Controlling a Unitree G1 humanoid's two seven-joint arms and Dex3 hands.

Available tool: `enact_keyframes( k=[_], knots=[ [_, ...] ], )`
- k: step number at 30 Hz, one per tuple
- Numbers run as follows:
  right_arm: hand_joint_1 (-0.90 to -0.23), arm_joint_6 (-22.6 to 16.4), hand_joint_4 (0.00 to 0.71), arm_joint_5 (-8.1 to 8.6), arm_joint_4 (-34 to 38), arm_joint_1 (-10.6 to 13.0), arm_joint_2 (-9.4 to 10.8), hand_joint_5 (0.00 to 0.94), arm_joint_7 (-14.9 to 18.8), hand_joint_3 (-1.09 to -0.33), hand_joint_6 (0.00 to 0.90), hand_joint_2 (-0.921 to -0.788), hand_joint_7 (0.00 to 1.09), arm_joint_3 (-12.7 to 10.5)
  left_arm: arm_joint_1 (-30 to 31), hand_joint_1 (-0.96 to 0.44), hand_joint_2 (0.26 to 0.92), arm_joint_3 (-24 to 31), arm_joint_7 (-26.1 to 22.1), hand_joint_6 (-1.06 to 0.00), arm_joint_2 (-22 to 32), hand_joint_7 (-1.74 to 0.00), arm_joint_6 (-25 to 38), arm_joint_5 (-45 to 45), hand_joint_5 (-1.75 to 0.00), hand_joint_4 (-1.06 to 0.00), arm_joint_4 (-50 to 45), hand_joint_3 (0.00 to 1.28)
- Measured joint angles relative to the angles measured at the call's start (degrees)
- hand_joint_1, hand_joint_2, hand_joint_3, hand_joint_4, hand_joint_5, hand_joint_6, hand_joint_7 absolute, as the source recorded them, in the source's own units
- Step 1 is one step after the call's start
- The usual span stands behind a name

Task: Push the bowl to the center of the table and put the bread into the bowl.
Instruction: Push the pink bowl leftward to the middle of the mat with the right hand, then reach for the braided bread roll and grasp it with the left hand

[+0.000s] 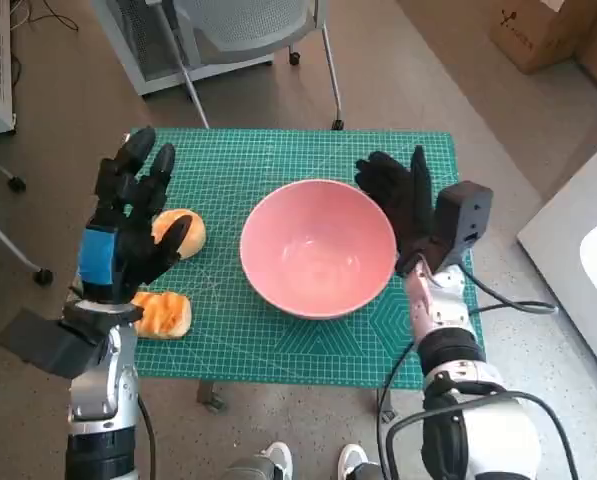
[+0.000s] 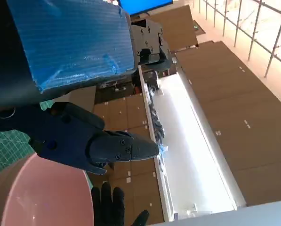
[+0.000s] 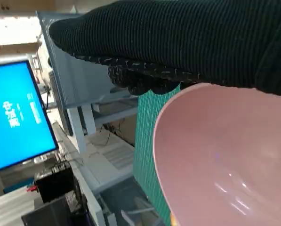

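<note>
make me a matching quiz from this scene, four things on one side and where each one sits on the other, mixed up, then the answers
Things
1. pink bowl
2. right hand
3. left hand
4. bread piece nearest the robot

Places
A. above the left part of the green mat, over another bread roll
B. near the middle of the mat
C. against the bowl's right rim
D. at the mat's near left corner

Pairs: 1-B, 2-C, 3-A, 4-D

L hand [image 1: 130,225] raised, fingers spread; R hand [image 1: 403,205] flat, fingers extended.
</note>
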Motion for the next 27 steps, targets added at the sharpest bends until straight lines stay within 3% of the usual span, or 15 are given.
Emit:
enact_keyframes(
  k=[8,15,20,27],
  knots=[
    [-0.589,0.3,0.078,-0.05,0.0,-1.2,0.8,0.011,0.0,-0.904,0.266,-0.921,0.01,0.1,0.3,-0.53,0.921,0.1,0.4,-0.07,-0.2,-0.51,0.0,-0.4,-0.01,-0.25,-0.2,0.31],
    [-0.610,-0.4,0.094,-0.07,-0.3,-2.0,-0.3,0.014,0.1,-0.905,0.270,-0.921,0.01,0.1,1.0,-0.53,0.921,0.2,0.9,-0.07,-0.2,-0.51,0.0,-0.4,0.00,-0.25,-0.9,0.31],
    [-0.628,-4.9,0.093,-0.03,-1.3,-3.2,-2.5,0.010,2.7,-0.900,0.261,-0.921,0.00,0.3,1.6,-0.53,0.921,0.3,1.3,-0.07,-0.2,-0.50,0.3,-0.4,0.00,-0.25,-1.7,0.32],
    [-0.678,-12.4,0.115,0.49,-2.8,-4.8,-5.5,0.015,7.8,-0.827,0.289,-0.921,0.02,-0.1,1.9,-0.55,0.921,0.5,1.4,-0.06,-0.1,-0.50,1.2,-0.6,0.00,-0.24,-3.3,0.32]
  ],
)
